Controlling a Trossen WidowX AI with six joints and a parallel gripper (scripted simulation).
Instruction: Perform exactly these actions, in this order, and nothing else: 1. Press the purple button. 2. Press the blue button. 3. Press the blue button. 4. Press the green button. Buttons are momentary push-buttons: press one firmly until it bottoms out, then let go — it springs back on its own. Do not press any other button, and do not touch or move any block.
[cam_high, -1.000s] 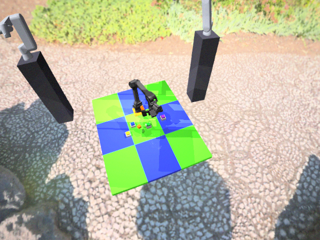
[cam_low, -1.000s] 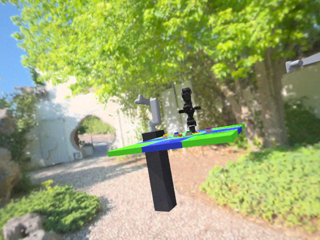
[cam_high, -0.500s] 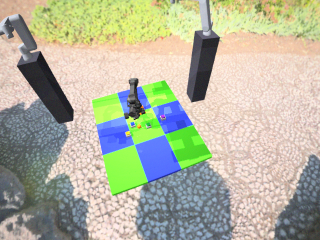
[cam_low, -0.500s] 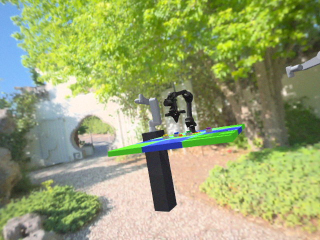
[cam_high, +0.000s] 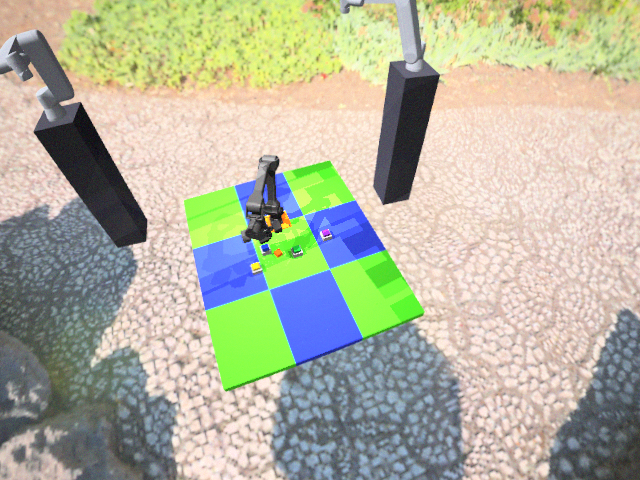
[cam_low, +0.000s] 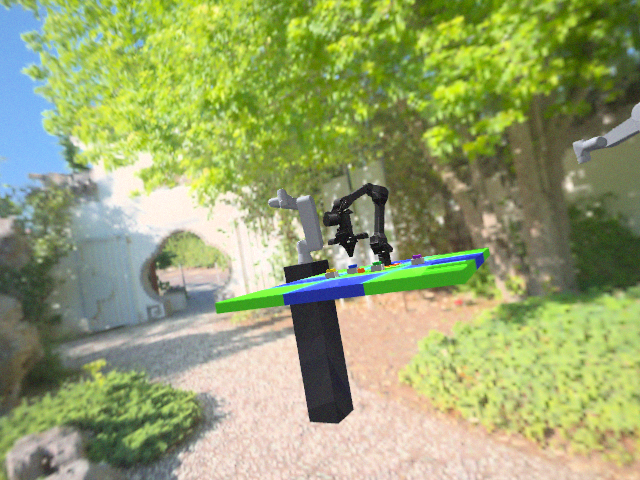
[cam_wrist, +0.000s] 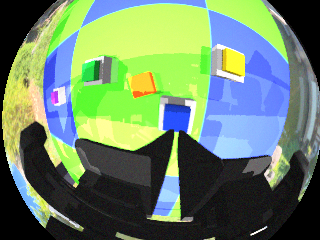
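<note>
Now the closed, empty gripper (cam_wrist: 172, 183) is being held, seemingly without contact, above the blue button (cam_wrist: 176, 118) near the worktop's (cam_high: 242, 335) centre.

From the top view the arm (cam_high: 262, 206) covers the gripper tip, so you can't see whether it touches the blue button (cam_high: 265, 248). In the wrist view the dark fingers hide the checkered board (cam_wrist: 154, 34) below that button.

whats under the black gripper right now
The small square blue button in its grey frame sits just ahead of the shut black gripper, which hovers over it on a green tile. The fingers cover the board directly beneath.
</note>
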